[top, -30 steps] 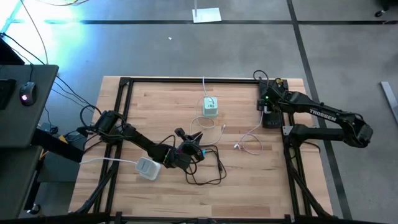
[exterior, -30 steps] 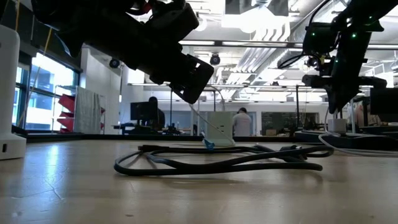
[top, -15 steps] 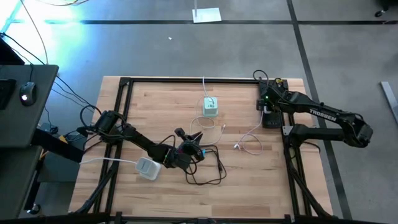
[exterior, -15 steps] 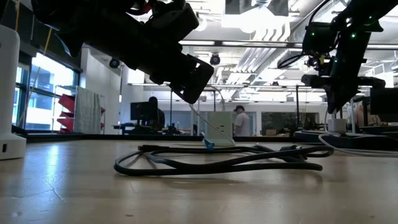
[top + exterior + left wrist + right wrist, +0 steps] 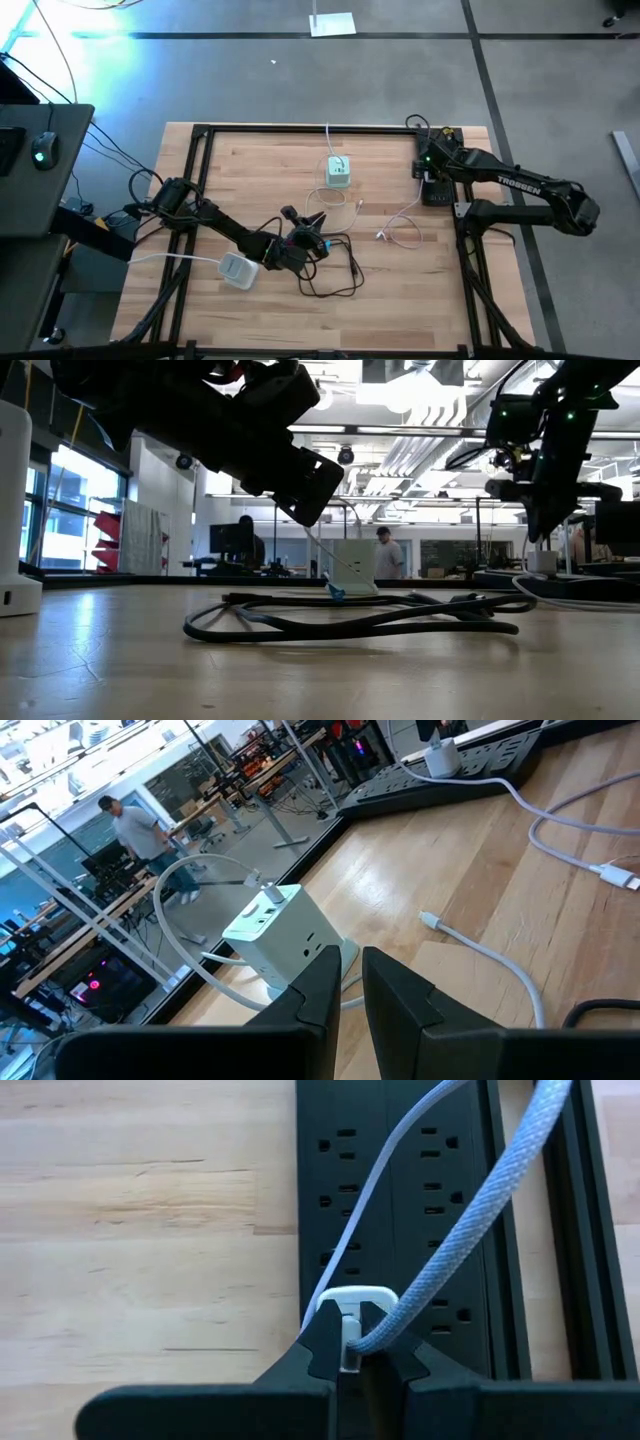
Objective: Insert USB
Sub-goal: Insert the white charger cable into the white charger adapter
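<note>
A white charger block (image 5: pixel 338 172) stands on the wooden table near its far edge, with a pale cable looped up from its top (image 5: pixel 175 890). A thin white cable lies on the wood in front of it, its small plug end (image 5: pixel 426 920) free. My left gripper (image 5: pixel 350 970) hovers just short of that plug, pointing almost level at the charger (image 5: pixel 275 935). Its fingers are shut with nothing between them. My right gripper (image 5: pixel 358 1342) hangs shut at the table's right edge, pointing down over a black power strip (image 5: pixel 400 1200).
A black cable (image 5: pixel 335 270) lies coiled under and beside my left arm. A second white cable (image 5: pixel 400 225) curls mid-right. A white box (image 5: pixel 236 270) stands near the left front. A white plug (image 5: pixel 350 1298) and a braided cable (image 5: pixel 480 1200) sit on the power strip. People move in the room behind.
</note>
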You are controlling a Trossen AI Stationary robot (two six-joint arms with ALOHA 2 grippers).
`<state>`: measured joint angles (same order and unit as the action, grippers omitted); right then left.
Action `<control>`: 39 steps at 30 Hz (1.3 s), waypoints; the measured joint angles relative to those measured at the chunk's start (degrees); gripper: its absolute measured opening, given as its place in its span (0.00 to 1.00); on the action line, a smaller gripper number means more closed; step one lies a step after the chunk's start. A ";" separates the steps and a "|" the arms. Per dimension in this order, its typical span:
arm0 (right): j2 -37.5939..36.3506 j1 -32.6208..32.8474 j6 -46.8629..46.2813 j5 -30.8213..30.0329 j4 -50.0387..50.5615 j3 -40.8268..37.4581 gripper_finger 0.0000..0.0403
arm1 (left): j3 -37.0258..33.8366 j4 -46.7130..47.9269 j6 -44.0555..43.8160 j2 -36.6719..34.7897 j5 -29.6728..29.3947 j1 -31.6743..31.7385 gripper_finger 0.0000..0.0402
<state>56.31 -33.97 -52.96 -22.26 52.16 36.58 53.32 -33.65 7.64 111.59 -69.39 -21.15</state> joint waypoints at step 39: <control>-0.33 0.30 -1.12 -3.00 -3.83 -3.66 0.00 | -0.02 -0.02 -0.01 0.00 -0.01 0.02 0.06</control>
<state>55.99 -33.67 -54.07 -25.26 48.34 32.92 53.30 -33.67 7.63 111.59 -69.40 -21.12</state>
